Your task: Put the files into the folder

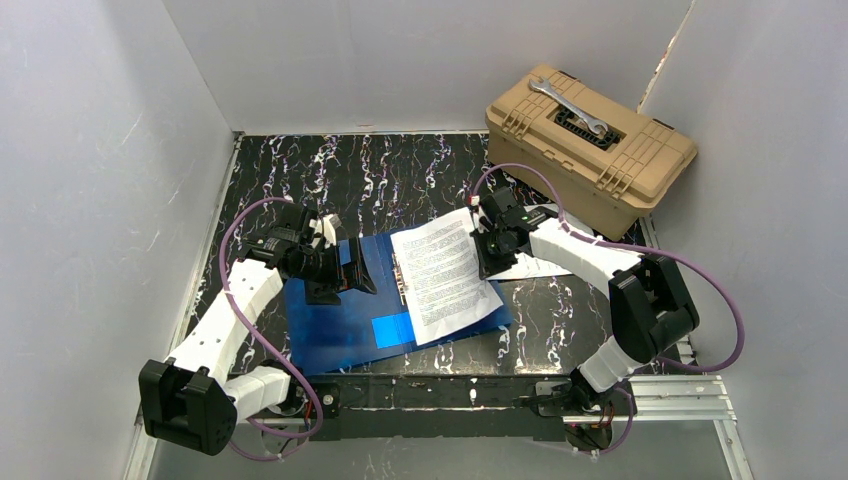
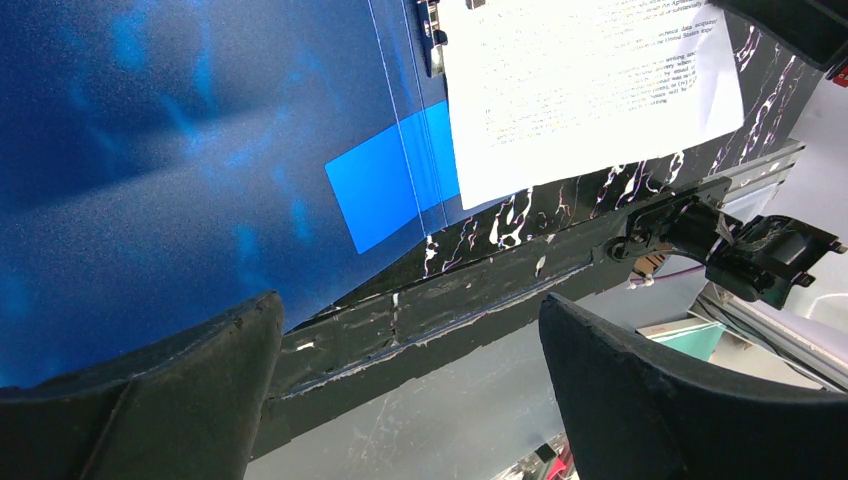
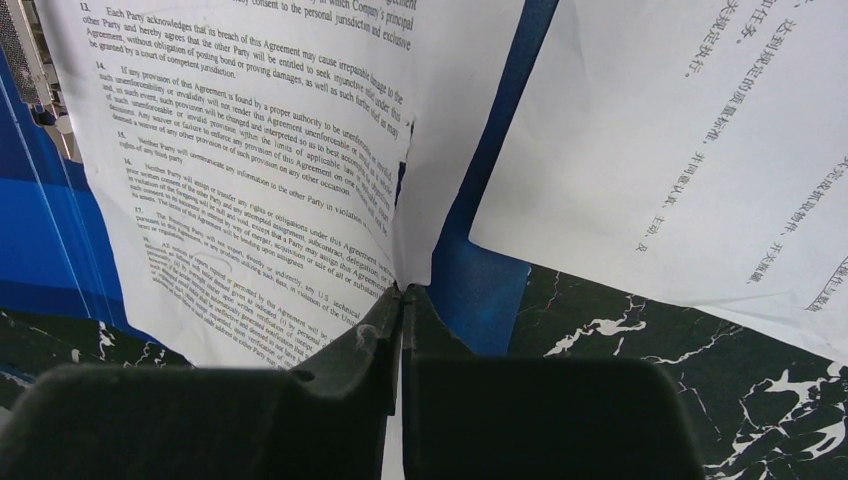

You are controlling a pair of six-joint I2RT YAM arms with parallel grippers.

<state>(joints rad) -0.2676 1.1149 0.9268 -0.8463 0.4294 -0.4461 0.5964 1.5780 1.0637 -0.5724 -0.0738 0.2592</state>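
Observation:
The blue folder (image 1: 335, 325) lies open on the table, with a light blue pocket patch (image 1: 393, 330) near its spine. A white printed sheet (image 1: 445, 270) rests on the folder's right half. My right gripper (image 1: 490, 245) is shut on that sheet's far right edge; the right wrist view shows the jaws (image 3: 403, 292) pinching the sheet (image 3: 230, 200), which bends up. A second sheet (image 3: 700, 150) lies on the table to the right, partly under my right arm (image 1: 530, 266). My left gripper (image 1: 345, 270) is open and empty over the folder's left half (image 2: 150, 150).
A tan toolbox (image 1: 590, 145) with a wrench (image 1: 570, 105) on its lid stands at the back right. White walls close in the black marbled table (image 1: 400, 170). The table's front edge (image 2: 480, 290) and a metal rail (image 1: 660, 395) lie near the arm bases.

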